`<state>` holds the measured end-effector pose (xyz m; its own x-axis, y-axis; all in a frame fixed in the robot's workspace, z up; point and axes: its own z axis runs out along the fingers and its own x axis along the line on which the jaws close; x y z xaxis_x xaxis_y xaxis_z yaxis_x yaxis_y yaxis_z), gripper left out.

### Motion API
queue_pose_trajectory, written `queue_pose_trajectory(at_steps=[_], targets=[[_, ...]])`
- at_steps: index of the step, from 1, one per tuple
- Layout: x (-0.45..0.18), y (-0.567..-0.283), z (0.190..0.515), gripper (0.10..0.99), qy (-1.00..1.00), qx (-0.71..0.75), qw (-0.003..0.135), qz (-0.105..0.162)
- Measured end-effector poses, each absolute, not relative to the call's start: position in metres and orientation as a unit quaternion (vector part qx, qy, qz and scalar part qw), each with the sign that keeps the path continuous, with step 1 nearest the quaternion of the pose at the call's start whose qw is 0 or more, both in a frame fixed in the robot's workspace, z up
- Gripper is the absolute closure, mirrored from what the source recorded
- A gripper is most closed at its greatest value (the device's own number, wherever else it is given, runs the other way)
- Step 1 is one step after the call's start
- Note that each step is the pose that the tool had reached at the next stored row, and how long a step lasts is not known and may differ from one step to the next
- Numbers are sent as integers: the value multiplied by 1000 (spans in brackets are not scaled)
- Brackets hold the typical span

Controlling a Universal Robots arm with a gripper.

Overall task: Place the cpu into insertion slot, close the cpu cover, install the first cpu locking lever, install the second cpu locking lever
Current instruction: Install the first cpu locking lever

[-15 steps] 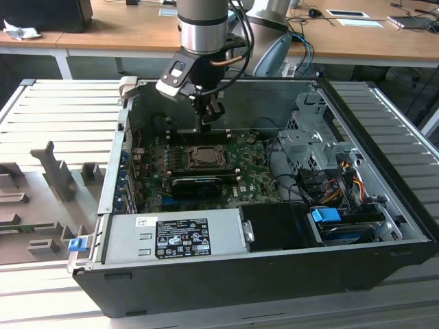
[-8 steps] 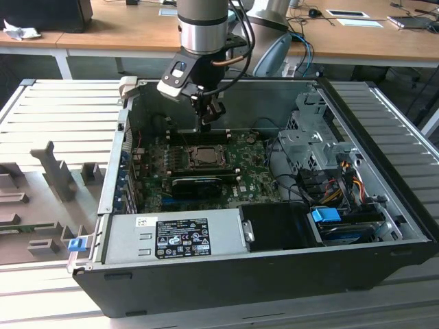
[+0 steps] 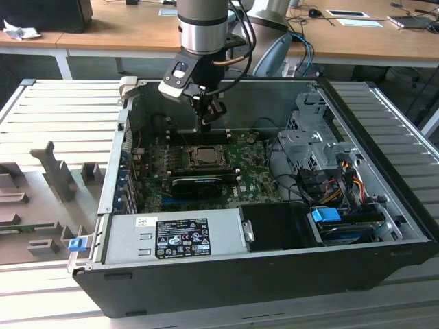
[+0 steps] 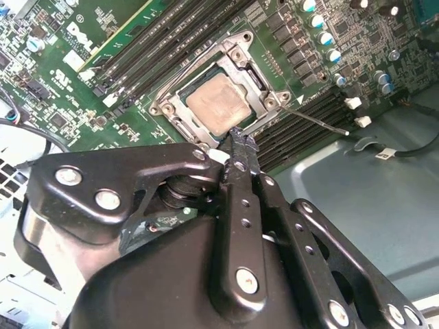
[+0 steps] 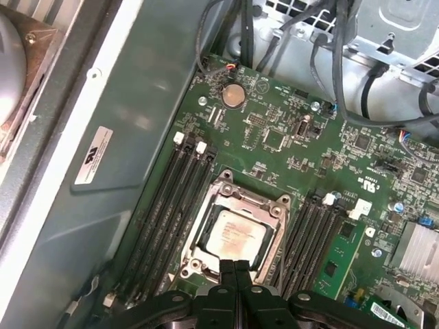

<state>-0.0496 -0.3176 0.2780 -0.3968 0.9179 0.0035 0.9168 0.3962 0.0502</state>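
Note:
The cpu [image 5: 235,236] lies flat in the insertion slot [image 3: 204,156] on the green motherboard, its silver-grey top [image 4: 219,103] showing. The cpu cover [image 5: 274,214], a silvery frame, lies down around the chip with its window over the chip's top [image 4: 264,92]. A thin metal locking lever [image 4: 317,120] sticks out sideways from one corner of the socket. My gripper [image 3: 207,123] hangs just above the socket's edge. Its tips [image 5: 235,266] are pressed together and shut with nothing between them [image 4: 240,142].
Black memory slots [image 5: 171,199] run along both sides of the socket. The grey case wall [image 5: 103,171] stands close by. Bundled cables and the drive cage [image 3: 312,147] sit at the exterior view's right, and the power supply [image 3: 178,236] is at the front.

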Motion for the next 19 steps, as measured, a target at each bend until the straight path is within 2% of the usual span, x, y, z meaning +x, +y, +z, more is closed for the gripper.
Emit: queue_pose_trajectory(at_steps=[19], targets=[[-50,-318,278,980,870,492,11,23]])
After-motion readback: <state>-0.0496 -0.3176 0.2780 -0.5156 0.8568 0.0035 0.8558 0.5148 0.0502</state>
